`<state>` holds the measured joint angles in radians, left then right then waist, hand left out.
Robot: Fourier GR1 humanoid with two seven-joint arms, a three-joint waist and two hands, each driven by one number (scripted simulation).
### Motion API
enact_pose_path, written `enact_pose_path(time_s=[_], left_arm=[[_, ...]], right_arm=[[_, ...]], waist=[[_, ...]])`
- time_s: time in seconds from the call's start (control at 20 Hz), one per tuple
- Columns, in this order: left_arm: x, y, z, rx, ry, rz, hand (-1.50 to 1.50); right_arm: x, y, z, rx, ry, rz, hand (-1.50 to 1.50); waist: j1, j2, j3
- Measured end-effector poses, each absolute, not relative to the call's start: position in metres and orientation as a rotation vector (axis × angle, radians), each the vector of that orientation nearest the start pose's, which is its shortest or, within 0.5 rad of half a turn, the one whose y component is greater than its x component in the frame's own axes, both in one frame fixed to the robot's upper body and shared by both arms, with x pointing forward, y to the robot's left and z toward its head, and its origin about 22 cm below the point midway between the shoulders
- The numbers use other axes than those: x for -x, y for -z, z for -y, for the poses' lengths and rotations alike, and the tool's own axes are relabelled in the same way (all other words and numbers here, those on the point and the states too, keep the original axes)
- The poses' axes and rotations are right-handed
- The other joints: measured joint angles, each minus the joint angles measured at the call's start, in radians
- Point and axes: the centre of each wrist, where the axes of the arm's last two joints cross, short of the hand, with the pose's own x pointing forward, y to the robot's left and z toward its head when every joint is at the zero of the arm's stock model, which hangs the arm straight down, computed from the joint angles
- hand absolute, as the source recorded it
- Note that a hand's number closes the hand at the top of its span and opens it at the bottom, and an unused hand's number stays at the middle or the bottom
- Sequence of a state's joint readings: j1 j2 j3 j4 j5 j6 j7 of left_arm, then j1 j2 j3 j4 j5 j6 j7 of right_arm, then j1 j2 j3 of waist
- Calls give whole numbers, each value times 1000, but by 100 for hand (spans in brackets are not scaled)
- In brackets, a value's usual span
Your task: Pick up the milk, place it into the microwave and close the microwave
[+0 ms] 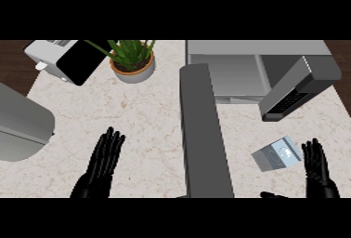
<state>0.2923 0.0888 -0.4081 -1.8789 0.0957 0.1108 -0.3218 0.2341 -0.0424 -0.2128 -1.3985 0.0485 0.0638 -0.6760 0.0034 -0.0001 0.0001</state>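
The robot's black right hand [319,168], at the lower right of the frame, is released with its fingers straight and holds nothing. Just to its left, the small grey-white milk carton [277,155] sits on the pale marble counter [151,116], not yet grasped. Above it, at the upper right, the grey box-shaped microwave [255,48] stands open and shows no carton inside. A long dark grey slab [203,135] down the middle looks like its swung-out door. The black left hand [101,163] rests open at the lower left. By this showing nothing is done: picking, placing and closing all remain.
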Motion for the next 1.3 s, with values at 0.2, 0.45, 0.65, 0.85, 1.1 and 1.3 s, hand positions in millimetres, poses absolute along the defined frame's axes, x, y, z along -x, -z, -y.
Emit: enact_pose_path(time_s=[0.2, 0.45, 0.65, 0.85, 1.1, 1.3], left_arm=[[-159, -11, -189, 239, 18, 1889, -150], [-158, -11, -208, 232, 15, 1880, -150], [-148, -13, -223, 229, 15, 1878, -150], [-148, -7, -228, 226, 13, 1880, -150], [-147, -6, -240, 226, 22, 1877, -150], [-150, -11, -243, 234, 22, 1887, -150]], right_arm=[[-173, 96, 315, 328, 29, 1842, -150], [-195, 110, 323, 370, 25, 1840, 150], [-206, 119, 332, 389, 48, 1853, 150], [-213, 127, 336, 434, 59, 1851, 150], [-216, 139, 336, 479, 2, 1805, 150], [-223, 142, 339, 494, -106, 1786, 150]], waist=[[1, 0, 0], [2, 0, 0], [3, 0, 0], [3, -2, -2], [5, -1, -3], [8, -2, -5]])
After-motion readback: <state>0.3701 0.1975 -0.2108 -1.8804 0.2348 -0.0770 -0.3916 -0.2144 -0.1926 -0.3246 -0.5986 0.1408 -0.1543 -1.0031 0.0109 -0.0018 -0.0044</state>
